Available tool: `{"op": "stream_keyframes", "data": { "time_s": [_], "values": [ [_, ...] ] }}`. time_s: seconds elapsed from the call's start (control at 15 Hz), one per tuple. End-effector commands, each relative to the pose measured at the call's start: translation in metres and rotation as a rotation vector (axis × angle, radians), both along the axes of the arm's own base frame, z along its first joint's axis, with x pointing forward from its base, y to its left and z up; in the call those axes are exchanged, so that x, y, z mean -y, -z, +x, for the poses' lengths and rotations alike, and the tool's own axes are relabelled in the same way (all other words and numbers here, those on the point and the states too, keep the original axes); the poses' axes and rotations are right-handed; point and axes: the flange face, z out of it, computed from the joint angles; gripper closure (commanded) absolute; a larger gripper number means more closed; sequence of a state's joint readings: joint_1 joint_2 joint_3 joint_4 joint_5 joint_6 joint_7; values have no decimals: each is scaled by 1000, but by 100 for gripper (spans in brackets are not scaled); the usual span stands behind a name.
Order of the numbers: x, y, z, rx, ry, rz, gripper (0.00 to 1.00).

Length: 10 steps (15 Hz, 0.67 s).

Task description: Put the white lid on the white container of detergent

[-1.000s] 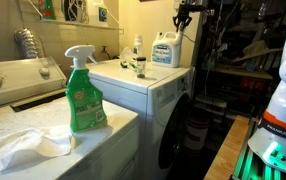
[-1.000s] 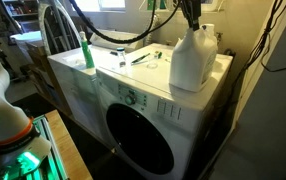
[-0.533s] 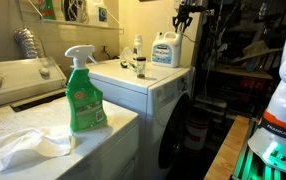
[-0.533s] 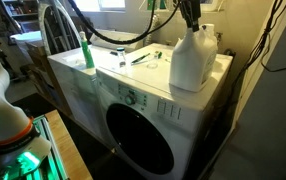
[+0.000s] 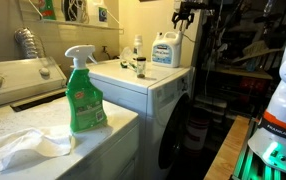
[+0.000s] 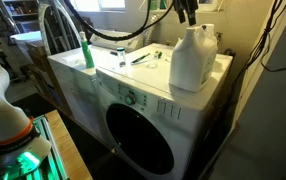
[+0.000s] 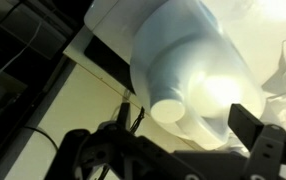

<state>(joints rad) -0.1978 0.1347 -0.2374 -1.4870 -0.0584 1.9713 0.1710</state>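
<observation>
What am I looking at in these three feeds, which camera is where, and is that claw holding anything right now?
It is one robot arm ending in a two-fingered gripper. Two feeds come from fixed cameras in the room; both exterior views show the gripper hanging above the white container of detergent, which stands on the washing machine. The third is the wrist view, looking down past the fingers onto the jug's top. Also there: a slim pale bottle, a green spray bottle and a white cloth. The fingers look apart with nothing between them; whether the lid is on, I cannot tell.
</observation>
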Motion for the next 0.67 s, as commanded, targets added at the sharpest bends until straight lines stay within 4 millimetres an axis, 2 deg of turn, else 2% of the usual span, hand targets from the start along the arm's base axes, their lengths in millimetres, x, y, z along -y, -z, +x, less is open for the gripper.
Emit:
{"op": "stream_keyframes", "data": {
  "time_s": [0.0, 0.2, 0.33, 0.6],
  "values": [
    [-35, -15, -45, -23, -180, 89, 0],
    [-69, -34, -69, -38, -333, 140, 0],
    [-89, -41, -84, -114, -408, 188, 0],
    [-121, -39, -110, -300, -550, 239, 0]
  ]
}}
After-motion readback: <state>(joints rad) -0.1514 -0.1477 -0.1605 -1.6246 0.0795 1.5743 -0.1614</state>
